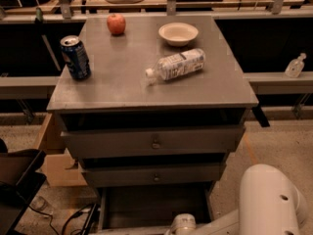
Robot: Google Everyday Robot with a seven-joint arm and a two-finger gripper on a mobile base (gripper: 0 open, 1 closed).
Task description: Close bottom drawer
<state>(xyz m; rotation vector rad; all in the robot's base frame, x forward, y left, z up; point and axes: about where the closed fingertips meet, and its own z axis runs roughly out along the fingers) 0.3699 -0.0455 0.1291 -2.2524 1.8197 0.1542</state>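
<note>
The grey cabinet (151,89) has three drawers. The bottom drawer (151,205) is pulled out toward me, a shallow grey tray with a plain dark floor, cut off by the lower edge of the view. Above it sit two drawers with small round knobs, the middle drawer (155,175) and the top drawer (154,142). My white arm (266,199) comes in from the lower right. Its wrist (182,224) lies at the front of the bottom drawer. The gripper itself is below the frame's edge, out of view.
On the cabinet top stand a blue soda can (75,57), a red apple (116,24), a white bowl (178,33) and a water bottle (176,64) lying on its side. A cardboard box (54,155) sits left of the cabinet. Cables (73,219) lie on the floor at lower left.
</note>
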